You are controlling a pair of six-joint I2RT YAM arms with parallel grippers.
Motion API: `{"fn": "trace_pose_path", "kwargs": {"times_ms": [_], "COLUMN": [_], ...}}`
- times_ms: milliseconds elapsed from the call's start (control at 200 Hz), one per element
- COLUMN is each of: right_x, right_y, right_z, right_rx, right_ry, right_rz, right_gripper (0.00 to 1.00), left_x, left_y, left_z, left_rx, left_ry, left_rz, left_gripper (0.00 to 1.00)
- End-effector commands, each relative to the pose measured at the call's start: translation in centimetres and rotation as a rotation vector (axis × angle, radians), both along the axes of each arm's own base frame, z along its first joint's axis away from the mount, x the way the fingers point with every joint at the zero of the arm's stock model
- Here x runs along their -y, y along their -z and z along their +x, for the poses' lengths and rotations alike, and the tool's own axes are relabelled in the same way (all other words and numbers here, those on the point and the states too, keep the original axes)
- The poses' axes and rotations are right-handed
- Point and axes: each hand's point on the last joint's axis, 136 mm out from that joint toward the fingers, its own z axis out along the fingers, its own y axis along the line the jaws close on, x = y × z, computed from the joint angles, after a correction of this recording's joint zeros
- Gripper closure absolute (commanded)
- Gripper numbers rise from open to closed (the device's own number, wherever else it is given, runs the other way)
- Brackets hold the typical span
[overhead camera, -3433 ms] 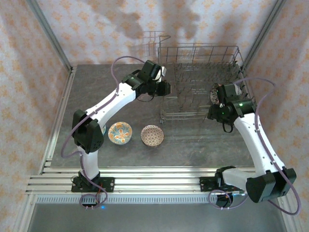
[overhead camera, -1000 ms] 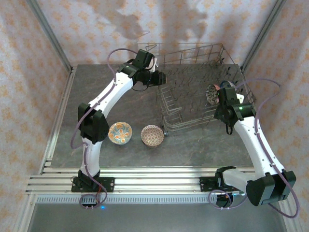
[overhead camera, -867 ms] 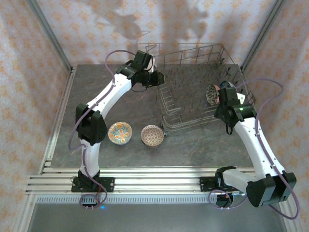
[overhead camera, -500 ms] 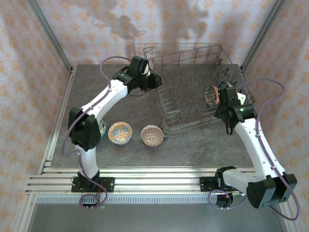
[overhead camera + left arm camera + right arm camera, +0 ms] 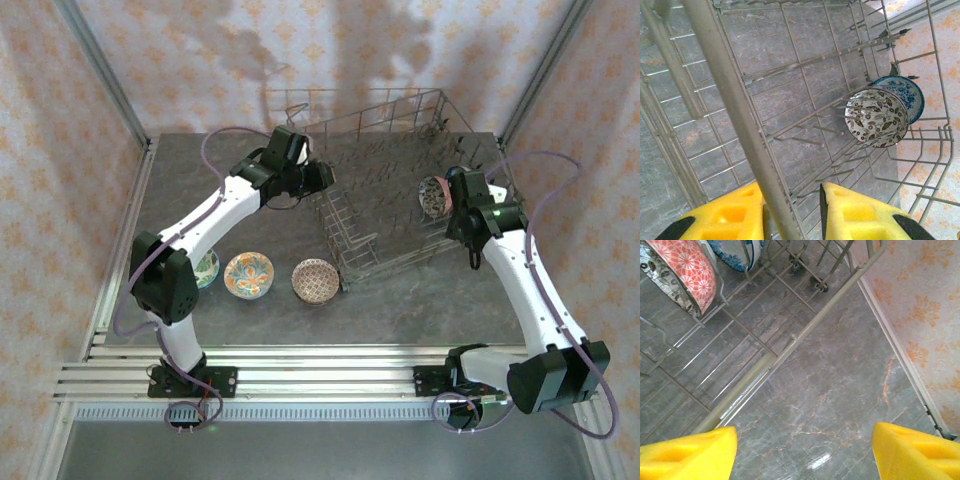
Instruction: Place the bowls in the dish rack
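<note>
The left gripper point(image 5: 790, 195) has its 2 yellow fingers point(image 5: 725, 220) clamped on a rim bar of the large rectangular grey wire dish rack point(image 5: 727, 80). Inside, 2 small round ceramic bowls stand on edge among the tines: a brown-patterned bowl point(image 5: 876, 117) and, just behind it, a blue-white bowl point(image 5: 910, 92). The right gripper point(image 5: 800, 440) has its fingers wide apart, holding nothing, over the grey marbled table point(image 5: 840, 390) beside the rack's right rim. On the table near the rack sit 3 more: an orange-teal bowl point(image 5: 249, 274), a brown-pink bowl point(image 5: 315, 280) and a green bowl point(image 5: 207, 267).

The grey wire dish rack point(image 5: 372, 228) sits askew on the desk point(image 5: 400, 310), two patterned ceramic bowls point(image 5: 875, 117) on edge between its tines; three more bowls point(image 5: 248, 274) lie left of it.
</note>
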Motion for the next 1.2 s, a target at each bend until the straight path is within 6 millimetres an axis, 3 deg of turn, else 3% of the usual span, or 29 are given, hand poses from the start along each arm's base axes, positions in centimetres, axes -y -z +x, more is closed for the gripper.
{"fn": "trace_pose_path", "kwargs": {"times_ms": [0, 561, 706, 801, 866, 1051, 1196], "right_x": [1.2, 1.7, 2.0, 2.1, 2.4, 2.3, 2.2], "right_y": [-2.3, -1.8, -2.0, -1.9, -2.7, -2.8, -3.3], "right_z": [3.2, 2.6, 1.9, 1.3, 0.3, -1.1, -1.6], "right_rx": [0.15, 0.121, 0.12, 0.109, 0.132, 0.131, 0.137], "right_ry": [0.065, 0.073, 0.076, 0.071, 0.071, 0.055, 0.051], "right_rz": [-0.036, -0.046, -0.057, -0.066, -0.071, -0.06, -0.048], "right_gripper": [0.27, 0.26, 0.26, 0.26, 0.26, 0.26, 0.26], "left_x": [3.4, 4.8, 3.8, 3.2, 2.7, 0.1, -2.3], "left_y": [-1.8, -1.0, -1.4, -2.2, -2.8, -5.0, -5.9], "left_z": [-5.9, -9.6, -9.5, -9.2, -8.9, -8.0, -8.0], "left_rx": [-0.068, -0.106, -0.091, -0.069, -0.056, -0.009, -0.002], "left_ry": [0.179, 0.21, 0.198, 0.194, 0.184, 0.136, 0.111], "left_rz": [-0.08, -0.061, 0.001, 0.033, 0.048, 0.036, 0.052], "left_gripper": [0.77, 0.75, 0.62, 0.49, 0.42, 0.31, 0.28]}}
